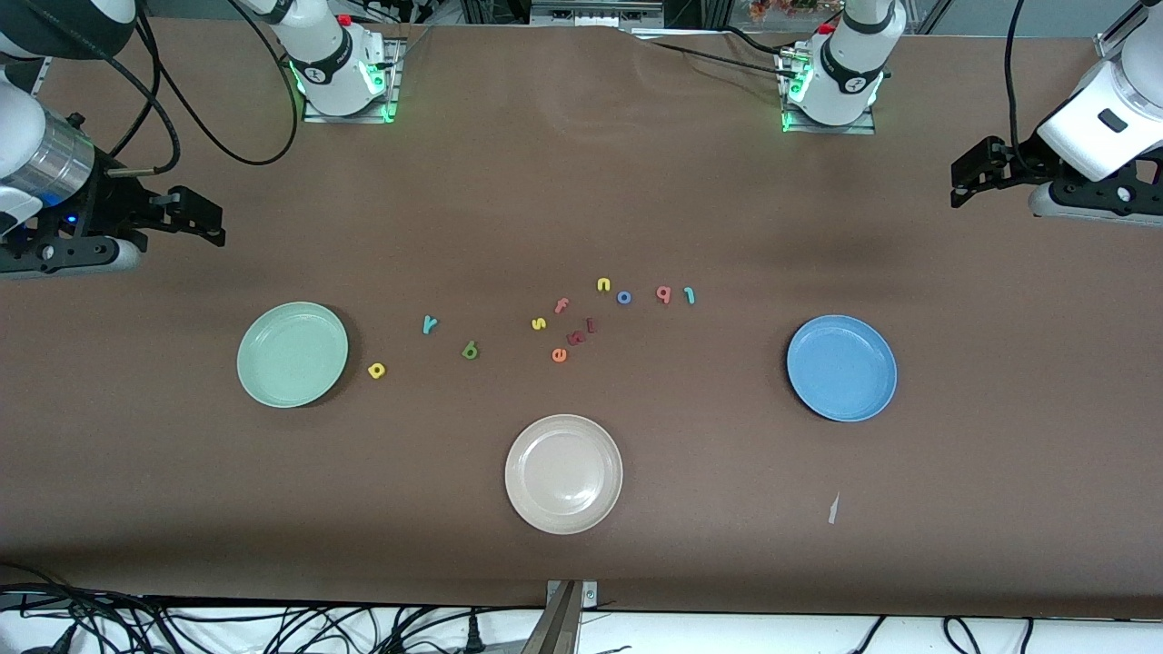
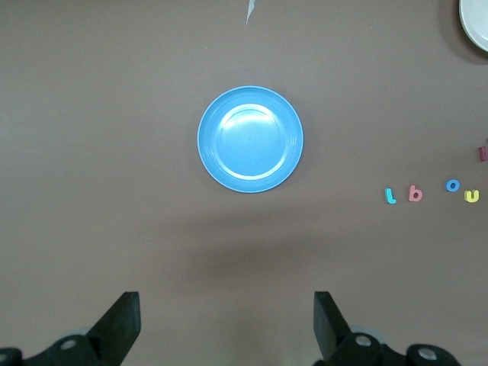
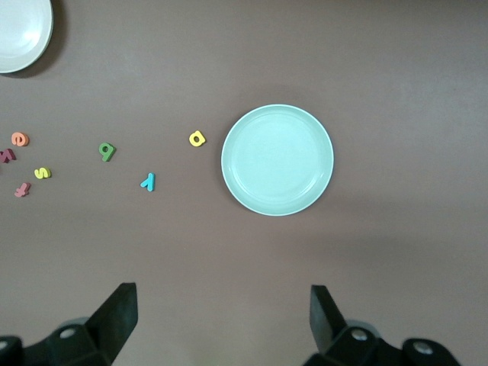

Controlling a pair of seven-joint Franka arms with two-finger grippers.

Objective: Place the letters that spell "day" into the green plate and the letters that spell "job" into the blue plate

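Both arms wait drawn back at the ends of the brown counter point(image 1: 581, 209), each with its claw spread wide and holding nothing. The left claw point(image 2: 226, 324) hangs over bare counter at the left arm's end, looking down on the blue plate point(image 1: 841, 368), which has nothing in it. The right claw point(image 3: 221, 320) hangs over bare counter at the right arm's end, above the green plate point(image 1: 292, 354), likewise with nothing in it. A beige plate point(image 1: 563, 473) sits between the two, nearer to the front camera than either. All the letters lie loose on the counter. The yellow a point(image 1: 376, 370) lies just beside the green plate's rim without touching it; the dark green d point(image 1: 470, 351) and the teal y point(image 1: 429, 324) lie a little farther toward the middle, well apart from each other. The teal j point(image 1: 690, 294), pink b point(image 1: 664, 293) and blue o point(image 1: 623, 297) stand in a short row farther from the front camera than the blue plate, the j closest to the left arm's end, with a yellow n point(image 1: 603, 284) next to the o. Between the two groups sit a yellow s point(image 1: 539, 323), a salmon f point(image 1: 561, 305), an orange e point(image 1: 559, 355) and two dark red letters point(image 1: 581, 332), possibly a k and an i, though their shapes are hard to read.
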